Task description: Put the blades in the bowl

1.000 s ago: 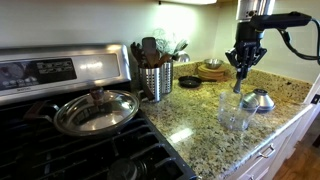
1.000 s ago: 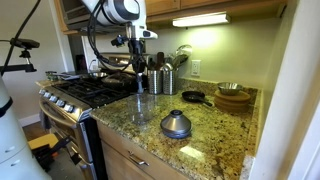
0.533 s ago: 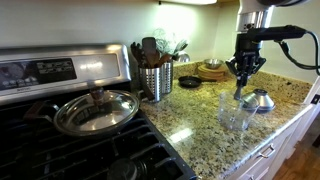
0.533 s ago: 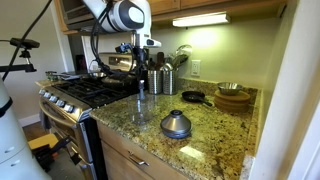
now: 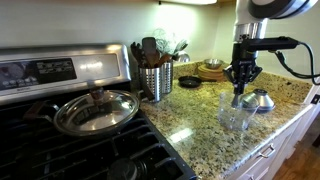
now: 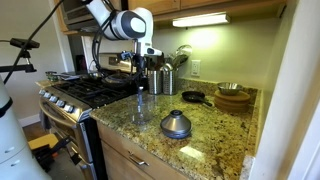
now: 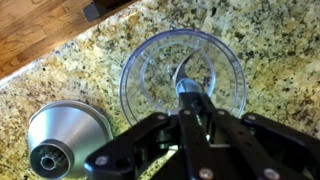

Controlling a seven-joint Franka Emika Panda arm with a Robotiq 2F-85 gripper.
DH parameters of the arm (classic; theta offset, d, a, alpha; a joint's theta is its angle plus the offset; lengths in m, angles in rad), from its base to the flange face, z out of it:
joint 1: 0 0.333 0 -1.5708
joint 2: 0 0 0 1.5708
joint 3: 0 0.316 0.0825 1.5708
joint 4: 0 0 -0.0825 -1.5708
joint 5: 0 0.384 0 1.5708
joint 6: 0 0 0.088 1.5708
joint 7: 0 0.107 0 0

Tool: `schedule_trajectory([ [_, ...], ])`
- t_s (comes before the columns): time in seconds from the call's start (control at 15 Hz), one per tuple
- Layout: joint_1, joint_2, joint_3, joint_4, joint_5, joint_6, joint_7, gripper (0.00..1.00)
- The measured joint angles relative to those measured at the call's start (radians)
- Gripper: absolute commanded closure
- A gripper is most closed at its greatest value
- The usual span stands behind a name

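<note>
The black gripper (image 7: 192,102), clamped on the small grey metal blades (image 7: 184,76), should lower centred inside the clear tumbler-like bowl (image 7: 135,88).

Illumination is warm and moderate. The primary source is an under-cabinet strip light (image 6: 200,20), overexposed in an exterior view. It puts pale glare patches on the polished counter (image 6: 215,135) and a bright sheen on the pan lid (image 5: 97,110). The room beyond the stove is dimmer. Both exterior views are soft, with low fine detail.

In the wrist view, the claw (image 7: 192,95) is dark and out of focus in the foreground. The blades (image 7: 184,75) clamped at its tips are slightly blurred. The bowl (image 7: 150,60) rim carries thin glints, and the silver dome (image 7: 65,140) shows broad soft highlights.
</note>
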Motion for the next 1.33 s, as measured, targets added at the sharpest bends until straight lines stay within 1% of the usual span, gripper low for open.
schedule_trajectory([
  [0.93,0.003,0.037,-0.001,-0.022,0.021,0.040,0.009,0.93],
  [1.13,0.003,0.037,-0.001,-0.022,0.008,0.040,0.023,0.92],
  [1.33,0.003,0.038,-0.001,-0.022,-0.034,0.040,0.042,0.93],
])
